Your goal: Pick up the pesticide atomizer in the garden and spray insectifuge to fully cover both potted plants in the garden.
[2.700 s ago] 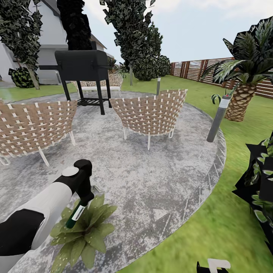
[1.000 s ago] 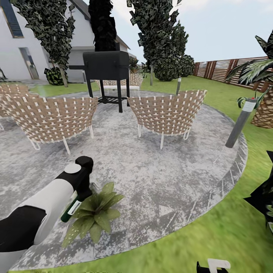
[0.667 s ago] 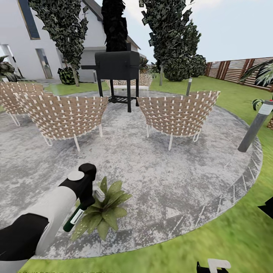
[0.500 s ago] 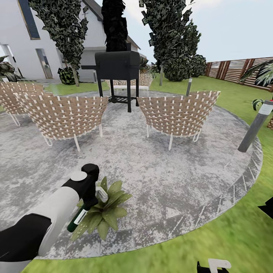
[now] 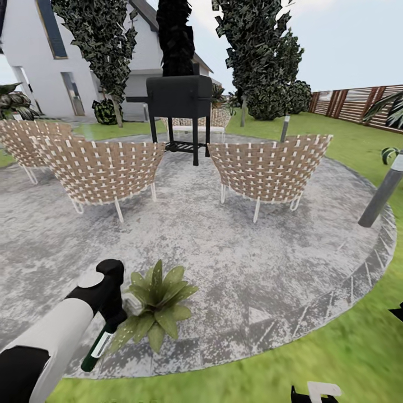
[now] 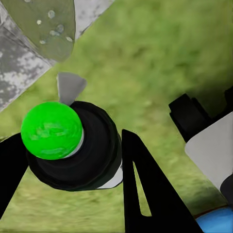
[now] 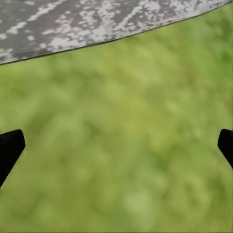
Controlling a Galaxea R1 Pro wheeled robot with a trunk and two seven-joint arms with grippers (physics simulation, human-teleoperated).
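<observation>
A garden scene seen from the robot's head. A round grey paved patio [image 5: 240, 263] sits in a green lawn [image 5: 358, 358]. On the patio stand woven wicker chairs, two [image 5: 103, 168] to the left and one [image 5: 268, 168] to the right, with a black barbecue grill [image 5: 179, 98] behind them. A white house [image 5: 84, 61], dark trees and a brown slatted fence [image 5: 358, 103] lie beyond. A grey bollard lamp [image 5: 380, 196] leans at the patio's right edge.

Near the patio's front edge is a potted plant [image 5: 157, 302], a low rosette of pointed green leaves (its pot is hidden under the leaves).

The left arm, white and black, reaches in from the lower left. Its left gripper [image 5: 112, 319] is closed around the pesticide atomizer [image 5: 96, 350], a slim dark green bottle with a white label, hanging tilted just beside the plant's leaves, over the patio's edge. In the left wrist view, the atomizer [image 6: 73, 145] appears end on, dark and round with a bright green cap, clamped between the black fingers [image 6: 145, 189].

In the right wrist view, the right gripper [image 7: 116, 150] is spread wide over blurred grass, its black fingertips [image 7: 9, 148] at the edges, holding nothing.
</observation>
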